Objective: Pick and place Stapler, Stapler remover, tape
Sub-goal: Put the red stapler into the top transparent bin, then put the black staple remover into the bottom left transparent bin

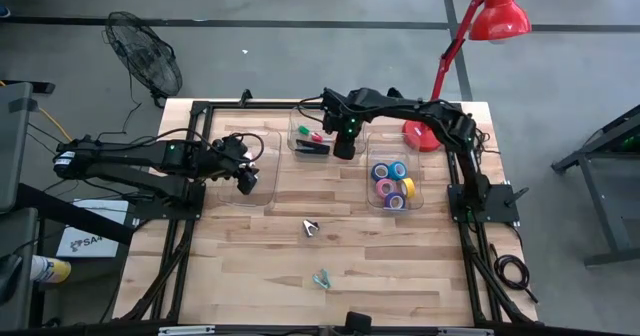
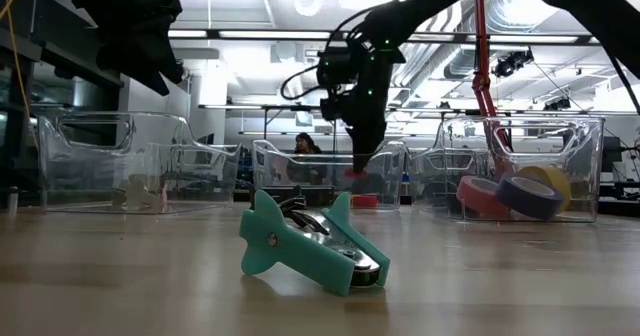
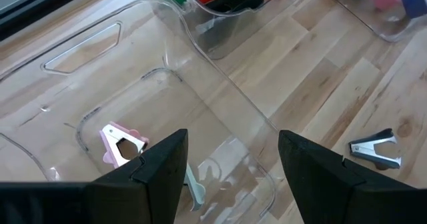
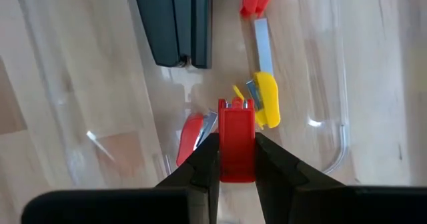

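The right gripper [image 4: 237, 159] is pinching a small red staple remover [image 4: 236, 141] above the middle bin [image 1: 298, 126]. Lying in that bin are the slim black stapler [image 4: 175, 24] and a yellow remover [image 4: 262, 99]. The left gripper [image 3: 230, 159], fingers apart, is hovering over the bin left of it [image 3: 80, 44], where a pink remover [image 3: 120, 143] is sitting. Tape rolls [image 1: 392, 181] are filling the bin to the right.

Black stapler [image 1: 312, 148] lies flat in the middle clear bin. Tape rolls [image 1: 392, 183], coloured blue, pink, purple and yellow, sit clustered in the right-hand bin. One teal staple remover [image 2: 305, 244] and one black remover [image 1: 311, 227] lie on the open desk; a pink one [image 3: 121, 143] rests in the left bin.
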Available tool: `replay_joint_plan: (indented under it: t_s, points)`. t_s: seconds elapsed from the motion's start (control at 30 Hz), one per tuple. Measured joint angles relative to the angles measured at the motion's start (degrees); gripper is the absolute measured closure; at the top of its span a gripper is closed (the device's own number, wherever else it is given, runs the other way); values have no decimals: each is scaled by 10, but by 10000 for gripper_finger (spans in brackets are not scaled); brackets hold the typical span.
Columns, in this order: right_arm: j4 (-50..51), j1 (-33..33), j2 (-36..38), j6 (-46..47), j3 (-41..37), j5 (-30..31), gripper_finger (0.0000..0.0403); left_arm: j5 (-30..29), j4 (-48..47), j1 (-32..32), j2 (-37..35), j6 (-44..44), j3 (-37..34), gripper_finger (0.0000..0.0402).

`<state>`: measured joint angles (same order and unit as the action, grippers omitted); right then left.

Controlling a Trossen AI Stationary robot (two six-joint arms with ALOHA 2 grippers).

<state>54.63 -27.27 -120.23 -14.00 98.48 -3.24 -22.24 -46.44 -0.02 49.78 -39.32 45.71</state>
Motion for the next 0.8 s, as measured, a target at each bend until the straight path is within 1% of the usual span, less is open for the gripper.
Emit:
replay_joint_plan:
  t_s: [0.17, 0.37, 0.5, 0.67, 0.8]
  points:
    - [0, -1, -3, -1, 0, 0, 334, 0, 0, 0, 0, 0, 0, 172]
    - [6, -1, -3, -2, 0, 1, 310, 0, 0, 0, 0, 0, 0, 172]
    - [11, -1, -3, 5, 0, 0, 282, 0, 0, 0, 0, 0, 0, 172]
    - [32, -1, -2, 22, 0, -2, 234, 0, 0, 0, 0, 0, 0, 172]
    - [61, -1, 16, 41, 0, -3, 204, 1, 0, 0, 0, 0, 0, 172]
